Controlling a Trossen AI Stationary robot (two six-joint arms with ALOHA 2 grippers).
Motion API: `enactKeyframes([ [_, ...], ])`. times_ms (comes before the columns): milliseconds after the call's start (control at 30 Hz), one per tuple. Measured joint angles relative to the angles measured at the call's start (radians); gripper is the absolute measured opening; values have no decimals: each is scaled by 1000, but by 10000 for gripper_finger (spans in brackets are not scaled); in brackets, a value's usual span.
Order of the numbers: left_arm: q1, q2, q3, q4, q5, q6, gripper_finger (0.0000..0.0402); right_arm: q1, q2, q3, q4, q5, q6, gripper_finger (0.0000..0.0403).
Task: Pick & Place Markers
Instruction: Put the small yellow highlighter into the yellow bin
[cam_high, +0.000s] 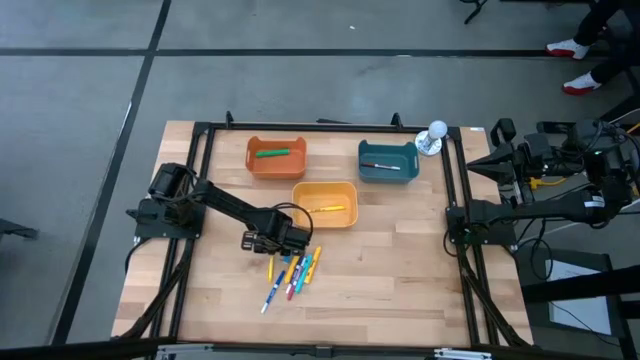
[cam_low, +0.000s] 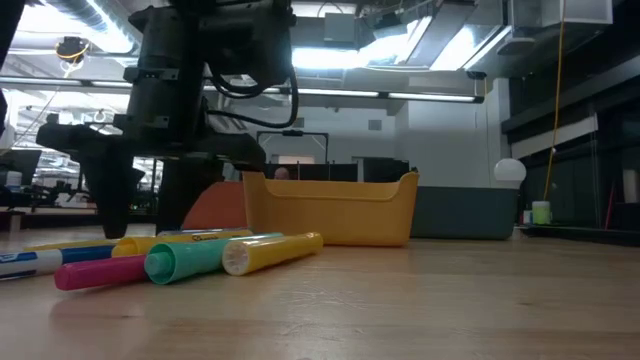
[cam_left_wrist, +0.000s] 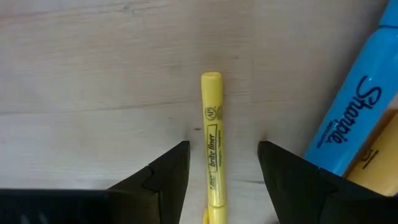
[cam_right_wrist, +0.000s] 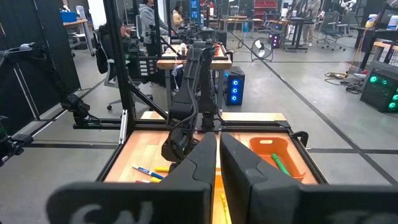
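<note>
Left gripper (cam_left_wrist: 222, 168) open astride yellow marker (cam_left_wrist: 211, 137), straddle seen only by wrist view, right gripper (cam_right_wrist: 217, 155) shut.

Markers (cam_low: 190, 255) lying on table (cam_low: 420, 300), yellow bin (cam_low: 335, 210) behind, dark arm (cam_low: 190, 90) above

A: In the left wrist view, the yellow marker (cam_left_wrist: 211, 149) runs off the bottom edge, and the blue marker (cam_left_wrist: 351, 112) is cropped at the upper right.

B: Overhead, the marker pile (cam_high: 292, 272) is too small to count.
</note>
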Motion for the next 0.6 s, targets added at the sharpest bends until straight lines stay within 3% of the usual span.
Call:
enactKeyframes([
  [333, 0, 2, 0, 5, 1, 0, 174, 0, 0, 0, 0, 0, 0, 23],
  [600, 1, 3, 1, 15, 11, 1, 101, 0, 0, 0, 0, 0, 0, 23],
])
